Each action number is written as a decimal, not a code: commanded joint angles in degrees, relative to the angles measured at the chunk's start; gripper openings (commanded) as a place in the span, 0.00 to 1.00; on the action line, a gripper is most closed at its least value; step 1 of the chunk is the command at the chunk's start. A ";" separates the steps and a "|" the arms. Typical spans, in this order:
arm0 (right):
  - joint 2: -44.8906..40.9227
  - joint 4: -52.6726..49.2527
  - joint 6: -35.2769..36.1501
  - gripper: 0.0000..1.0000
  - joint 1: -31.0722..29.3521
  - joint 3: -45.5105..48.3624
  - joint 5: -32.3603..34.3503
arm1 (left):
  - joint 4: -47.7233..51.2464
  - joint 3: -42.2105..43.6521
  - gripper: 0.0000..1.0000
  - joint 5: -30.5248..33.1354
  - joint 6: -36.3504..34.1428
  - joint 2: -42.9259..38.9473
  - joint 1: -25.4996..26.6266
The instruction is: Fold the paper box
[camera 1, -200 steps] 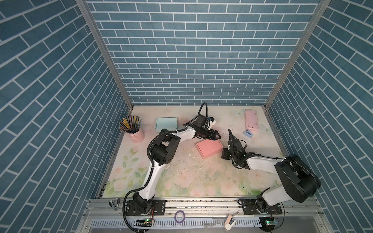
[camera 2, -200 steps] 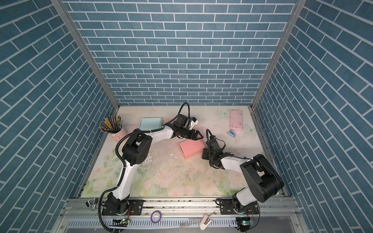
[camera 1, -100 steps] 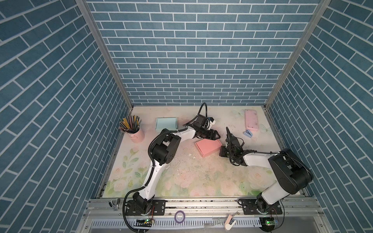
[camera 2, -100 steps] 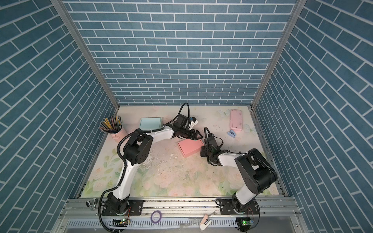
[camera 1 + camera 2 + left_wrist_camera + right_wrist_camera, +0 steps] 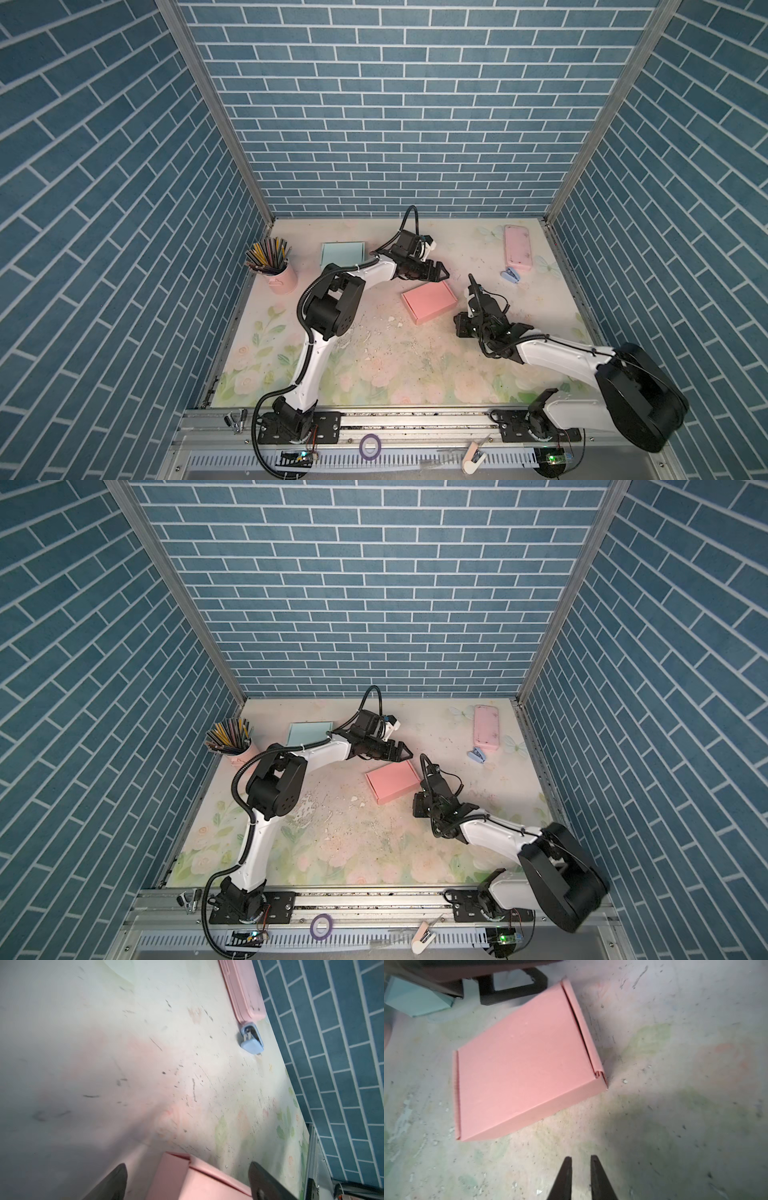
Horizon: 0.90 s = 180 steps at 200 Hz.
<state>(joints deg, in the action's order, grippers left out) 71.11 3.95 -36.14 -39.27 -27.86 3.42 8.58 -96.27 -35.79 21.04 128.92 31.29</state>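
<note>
Right end effector has cracked apart since a second ago. It was pinched shut then; now it's narrow, a slim gap between the fingers and nothing in it. It sits just off the near right side of the pink box, clear of it and not touching. The box itself has barely shifted.

Your left end effector is spread wide and empty, low at the far corner of the box. The left wrist view shows that corner poking up between the two fingers, with no contact that I can make out.

The box lies flat, mid-surface, lid down, and in both top views it looks closed. By my read you're at or near the finish.

Look at the right wrist view, though. There's a dark slit along one side edge, where the lid sits a touch proud of the wall. If that flap isn't fully tucked, the cardboard may spring the lid up once you leave.

The other risk is your left side. With the corner sitting between those fingers, a sideways or low pull-back could hook it, then drag or spin the box or pop the lid. Lifting straight up first looks safer.

If you press the seam with the right, remember the box is light and nothing braces it. A sideways push would likely just skate it toward the left arm, so come down from above.

The stapler and pink case are well apart, so no worry there.
</note>
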 commanded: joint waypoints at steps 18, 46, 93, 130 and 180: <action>-7.20 -9.69 4.66 0.36 1.96 -3.77 -1.14 | 5.16 3.54 0.91 6.20 -3.39 -15.17 -2.56; -4.64 -10.79 7.61 0.48 7.97 -8.05 -10.57 | 5.68 16.56 0.90 12.95 -1.39 -26.83 -2.37; 6.67 -12.56 10.65 0.65 13.32 -18.19 -20.15 | -2.04 42.00 0.89 19.72 5.64 -46.24 4.81; 14.92 -12.75 12.32 0.73 16.68 -23.05 -25.46 | -14.36 54.44 0.86 18.30 14.43 -51.86 7.53; 22.10 -11.79 14.93 0.70 18.66 -26.32 -28.97 | -18.65 54.22 0.78 17.16 15.47 -45.09 7.82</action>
<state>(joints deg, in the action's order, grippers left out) 91.33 -7.31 -24.60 -20.88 -52.18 -21.85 -4.99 -41.08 -19.07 34.09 80.73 39.05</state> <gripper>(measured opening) 0.705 0.789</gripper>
